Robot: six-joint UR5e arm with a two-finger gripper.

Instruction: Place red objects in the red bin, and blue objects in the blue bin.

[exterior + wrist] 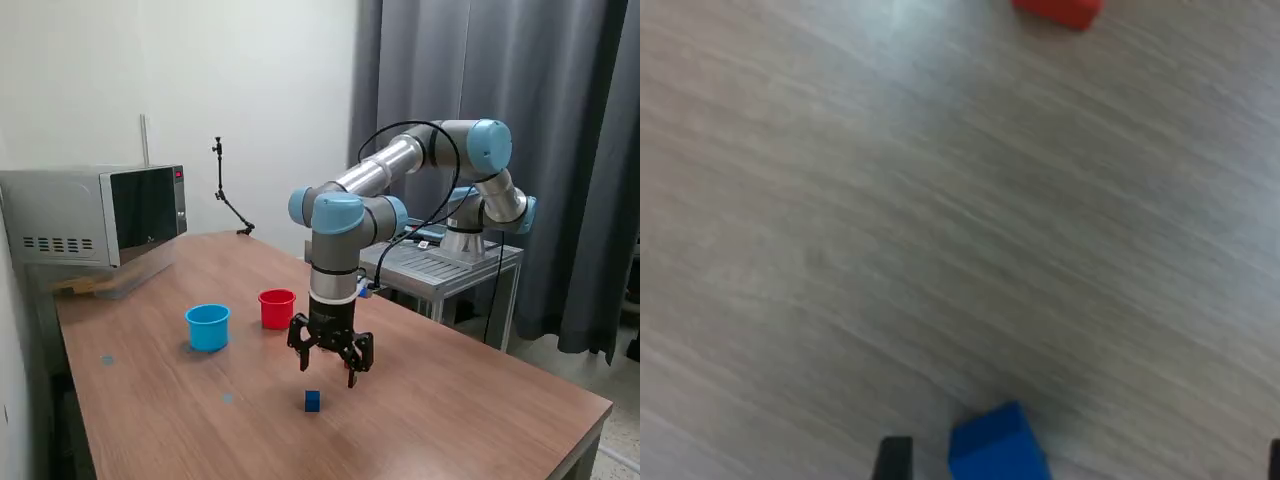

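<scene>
A dark-blue cube [313, 401] lies on the wooden table [450, 400], just in front of and below my gripper [330, 368]. The gripper hangs above the table with its fingers spread open and nothing held. In the wrist view the same blue cube [997, 447] sits close to one dark fingertip [893, 460], and part of a red cube [1058, 8] shows at the frame's edge. The red cup [277, 308] and the light-blue cup [208, 327] stand upright side by side, toward the exterior view's left of the gripper. Their insides are partly visible.
A microwave [95, 215] sits at the table's far corner on the exterior view's left. A thin black stand [225, 190] rises near the wall. The arm's metal base cart [440, 265] is behind the table, with dark curtains beyond it.
</scene>
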